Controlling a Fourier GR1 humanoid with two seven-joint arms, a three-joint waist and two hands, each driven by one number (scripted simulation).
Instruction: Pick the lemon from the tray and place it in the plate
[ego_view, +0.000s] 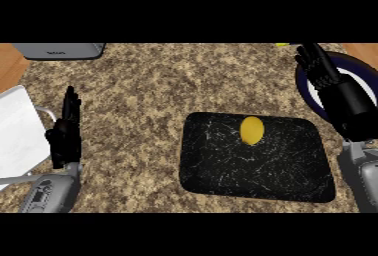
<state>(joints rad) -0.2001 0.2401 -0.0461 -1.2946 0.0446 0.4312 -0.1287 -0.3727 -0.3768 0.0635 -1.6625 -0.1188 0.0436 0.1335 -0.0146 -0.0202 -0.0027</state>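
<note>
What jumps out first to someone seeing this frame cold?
The bright yellow oval lemon grabs the eye first, lying near the back edge of the black marbled square tray at centre-right of the speckled granite counter. Next, the black right hand, fingers straight, sits over the white plate with a dark blue rim at the far right. The black left hand rests open at the left, fingers up.

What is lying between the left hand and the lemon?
In the head view, only bare counter and the tray's dark left part lie between the left hand and the lemon; no other object stands there.
</note>
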